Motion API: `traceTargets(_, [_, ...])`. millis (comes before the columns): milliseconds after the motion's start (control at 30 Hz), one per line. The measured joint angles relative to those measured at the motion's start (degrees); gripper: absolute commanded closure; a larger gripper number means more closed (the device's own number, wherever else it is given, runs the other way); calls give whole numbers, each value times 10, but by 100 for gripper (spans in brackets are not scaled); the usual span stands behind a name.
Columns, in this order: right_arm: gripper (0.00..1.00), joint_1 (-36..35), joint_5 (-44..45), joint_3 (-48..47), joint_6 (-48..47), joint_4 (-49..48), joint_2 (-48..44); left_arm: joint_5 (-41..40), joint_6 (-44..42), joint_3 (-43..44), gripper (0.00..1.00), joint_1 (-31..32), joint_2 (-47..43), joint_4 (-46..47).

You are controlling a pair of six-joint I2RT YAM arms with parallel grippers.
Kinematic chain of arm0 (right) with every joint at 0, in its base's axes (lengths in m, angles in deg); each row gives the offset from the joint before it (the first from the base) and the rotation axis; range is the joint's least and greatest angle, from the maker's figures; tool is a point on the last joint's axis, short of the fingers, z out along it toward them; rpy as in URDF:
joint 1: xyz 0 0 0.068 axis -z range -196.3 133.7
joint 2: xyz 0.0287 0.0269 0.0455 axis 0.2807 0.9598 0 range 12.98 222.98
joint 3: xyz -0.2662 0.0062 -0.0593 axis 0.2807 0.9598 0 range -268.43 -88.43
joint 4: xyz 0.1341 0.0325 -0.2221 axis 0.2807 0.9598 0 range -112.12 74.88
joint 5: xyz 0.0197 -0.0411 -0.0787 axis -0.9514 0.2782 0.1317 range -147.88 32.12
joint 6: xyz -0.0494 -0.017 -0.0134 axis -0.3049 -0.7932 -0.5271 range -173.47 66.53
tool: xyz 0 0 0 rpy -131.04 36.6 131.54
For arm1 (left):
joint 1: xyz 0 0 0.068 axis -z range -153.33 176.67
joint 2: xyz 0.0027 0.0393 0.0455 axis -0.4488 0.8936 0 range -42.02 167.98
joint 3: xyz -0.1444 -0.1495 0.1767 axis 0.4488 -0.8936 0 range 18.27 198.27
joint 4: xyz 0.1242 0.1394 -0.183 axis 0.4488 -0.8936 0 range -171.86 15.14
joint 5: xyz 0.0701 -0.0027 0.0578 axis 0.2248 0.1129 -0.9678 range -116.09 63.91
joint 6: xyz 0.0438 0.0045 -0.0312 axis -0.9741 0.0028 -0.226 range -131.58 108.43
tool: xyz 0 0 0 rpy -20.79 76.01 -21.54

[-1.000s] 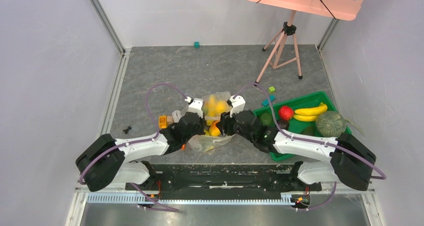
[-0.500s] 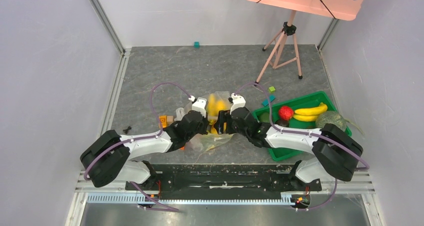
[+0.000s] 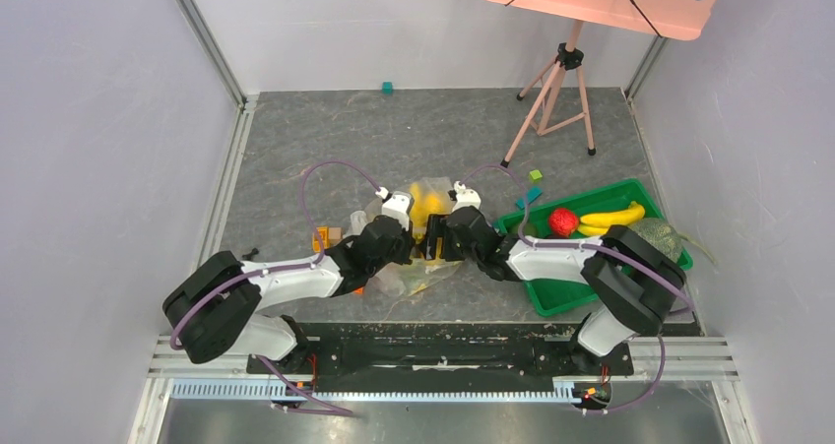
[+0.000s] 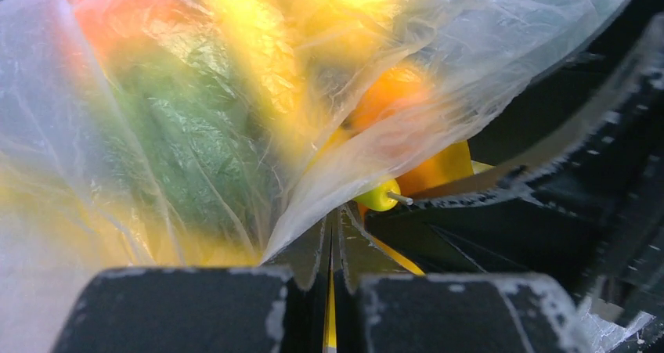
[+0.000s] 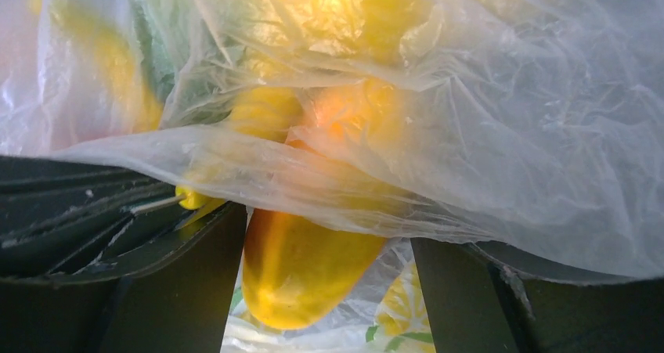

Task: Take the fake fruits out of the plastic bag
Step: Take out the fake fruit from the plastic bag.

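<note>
The plastic bag (image 3: pixel 406 279) lies between both arms, with yellow fake fruits (image 3: pixel 425 204) showing through it. My left gripper (image 3: pixel 411 239) is shut and pinches the bag's film (image 4: pixel 235 134) at its fingertips (image 4: pixel 337 226). Red, green, yellow and orange fruit shapes blur behind the film. My right gripper (image 3: pixel 434 239) is open at the bag (image 5: pixel 509 134). An oval yellow-orange fruit (image 5: pixel 301 271) sits between its jaws (image 5: pixel 329 239), against the left finger and apart from the right one. A small yellow stem tip (image 4: pixel 379 196) pokes out under the film.
A green tray (image 3: pixel 551 301) at the right holds a red fruit (image 3: pixel 562 221), a banana (image 3: pixel 611 216) and a netted melon (image 3: pixel 662 235). Small blocks (image 3: pixel 321 237) lie left of the bag. A tripod (image 3: pixel 557 95) stands behind, with more blocks (image 3: pixel 535 175) near it.
The right gripper has come down lower at the bag, and the left has hardly moved. The right arm's elbow has swung left over the tray. The bag now looks bunched narrower.
</note>
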Motion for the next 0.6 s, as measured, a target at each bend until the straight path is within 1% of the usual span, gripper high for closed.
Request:
traceTargets(33, [22, 2, 0, -5, 3, 0, 8, 0, 0, 1, 98, 0, 2, 0])
traceTargets(100, [25, 4, 0, -14, 5, 0, 22, 2, 0, 2, 98, 0, 4, -1])
traceTargets(233, [45, 5, 3, -31, 3, 2, 47, 6, 0, 5, 98, 0, 5, -2])
traceTargets(300, [51, 5, 7, -33, 3, 1, 49, 6, 0, 6, 98, 0, 6, -2])
traceTargets(367, [54, 5, 13, -33, 0, 2, 47, 7, 0, 6, 98, 0, 6, -2])
traceTargets(467, [55, 5, 23, -26, -11, 10, 31, 7, 0, 6, 98, 0, 7, -3])
traceTargets(600, [55, 5, 26, -7, -35, 23, -24, 5, 0, 11, 98, 0, 13, -7])
